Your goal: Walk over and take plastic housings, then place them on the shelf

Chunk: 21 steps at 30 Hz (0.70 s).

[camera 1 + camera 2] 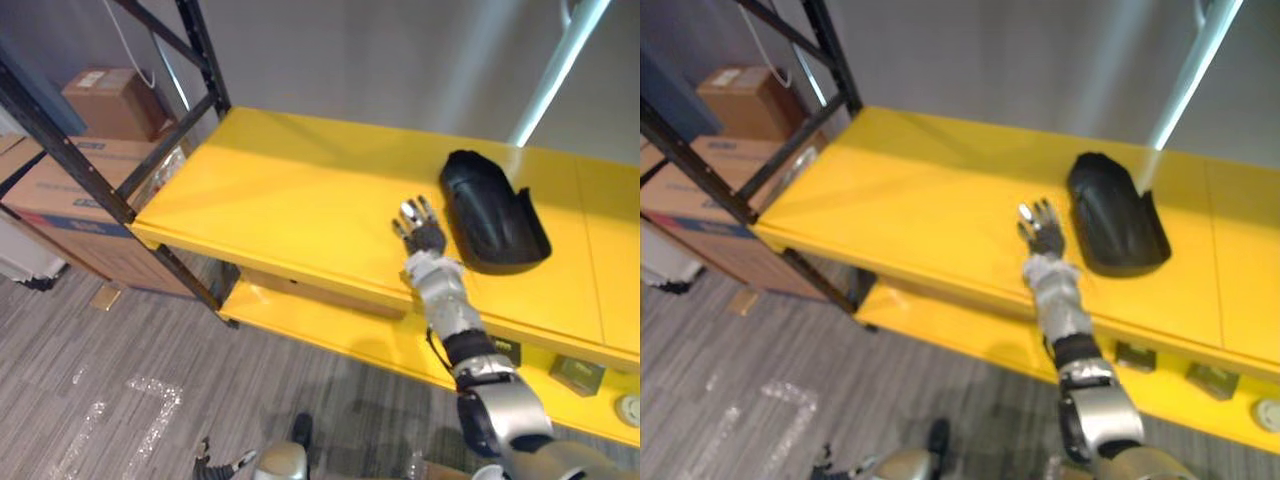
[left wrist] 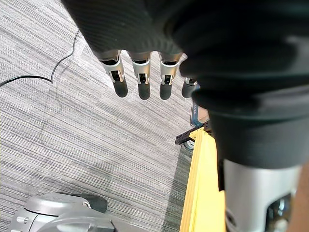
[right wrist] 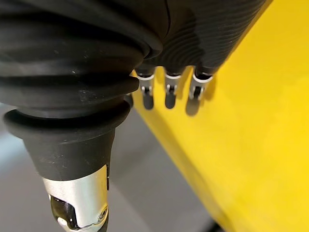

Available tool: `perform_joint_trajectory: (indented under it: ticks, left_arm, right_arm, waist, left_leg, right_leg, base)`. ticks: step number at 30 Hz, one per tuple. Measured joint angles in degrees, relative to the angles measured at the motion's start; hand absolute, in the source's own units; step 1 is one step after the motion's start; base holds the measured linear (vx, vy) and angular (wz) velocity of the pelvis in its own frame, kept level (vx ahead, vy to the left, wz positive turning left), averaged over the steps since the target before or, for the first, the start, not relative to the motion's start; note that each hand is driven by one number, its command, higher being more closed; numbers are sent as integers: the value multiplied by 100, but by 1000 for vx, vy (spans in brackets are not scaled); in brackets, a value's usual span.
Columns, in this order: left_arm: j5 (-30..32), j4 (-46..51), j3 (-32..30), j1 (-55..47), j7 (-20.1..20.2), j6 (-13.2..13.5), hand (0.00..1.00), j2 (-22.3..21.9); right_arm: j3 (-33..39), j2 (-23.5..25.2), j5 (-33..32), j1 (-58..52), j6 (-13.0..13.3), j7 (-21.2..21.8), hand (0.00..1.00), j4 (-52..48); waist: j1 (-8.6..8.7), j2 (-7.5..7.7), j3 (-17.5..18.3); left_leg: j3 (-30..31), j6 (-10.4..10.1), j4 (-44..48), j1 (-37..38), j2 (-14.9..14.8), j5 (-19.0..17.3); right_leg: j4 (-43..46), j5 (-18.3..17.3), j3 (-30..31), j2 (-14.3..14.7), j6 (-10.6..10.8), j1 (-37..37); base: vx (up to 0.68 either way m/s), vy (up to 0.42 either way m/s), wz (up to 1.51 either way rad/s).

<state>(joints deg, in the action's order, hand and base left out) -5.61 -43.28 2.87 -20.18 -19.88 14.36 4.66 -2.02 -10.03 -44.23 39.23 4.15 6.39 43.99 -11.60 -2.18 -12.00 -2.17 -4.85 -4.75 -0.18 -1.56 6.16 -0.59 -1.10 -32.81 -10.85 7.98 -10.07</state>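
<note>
A black plastic housing (image 1: 495, 210) (image 1: 1115, 220) lies on the right part of the yellow upper shelf (image 1: 300, 190). My right hand (image 1: 425, 235) (image 1: 1045, 232) is stretched out over the shelf just left of the housing, a small gap apart from it. It is open and holds nothing, and the right wrist view has its straight fingers (image 3: 169, 92) above bare yellow board. My left hand (image 2: 140, 72) hangs low over the grey carpet beside the shelf's yellow edge (image 2: 203, 193), open, with nothing in it.
Black rack posts (image 1: 100, 190) frame the shelf's left end, with cardboard boxes (image 1: 70, 190) stacked behind them on the floor. The lower yellow shelf carries small parts (image 1: 577, 375) at the right. A bright light bar (image 1: 555, 70) leans on the wall behind.
</note>
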Motion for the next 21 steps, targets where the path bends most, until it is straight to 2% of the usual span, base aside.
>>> perform_joint_trajectory:
  ticks: [3,6,11,15,17,21]
  left_arm:
    - [-2,46,-2,-4,41,-61,0,5]
    - [-3,60,-5,-5,100,-98,0,16]
    - [-8,46,-3,-74,189,-119,0,10]
    - [-66,46,10,-54,211,-104,0,-64]
    - [-83,51,79,17,228,-106,0,-64]
    - [-139,52,83,57,253,-103,0,-66]
  right_arm:
    - [-100,-81,2,293,-181,382,0,365]
    - [-94,-207,2,646,-286,426,0,566]
    - [-74,-382,9,1118,-328,408,0,1001]
    - [103,-499,100,1527,-433,301,0,1398]
    - [220,-707,284,1839,-467,194,0,1588]
    - [429,-893,574,2137,-466,-183,0,1590]
  waist:
    - [-27,3,-2]
    - [-25,3,-6]
    - [-150,-5,-40]
    - [-190,-100,-259]
    - [-265,-161,-392]
    - [-318,-172,-447]
  left_leg:
    - [39,18,2,-16,31,13]
    - [163,60,3,-60,61,45]
    - [224,97,4,-87,86,75]
    - [330,116,4,-93,81,122]
    - [351,128,3,-182,70,166]
    - [360,134,4,-362,46,217]
  right_leg:
    - [-1,13,-33,-18,18,-4]
    - [-4,17,-169,-23,25,-29]
    - [-4,26,-239,-34,33,-45]
    - [-13,36,-329,-39,37,-111]
    - [-28,63,-342,-33,28,-45]
    - [-76,121,-348,-17,26,105]
  base:
    - [0,0,6]
    - [-11,0,17]
    - [-12,8,8]
    - [-27,19,13]
    - [-55,28,4]
    - [-15,23,2]
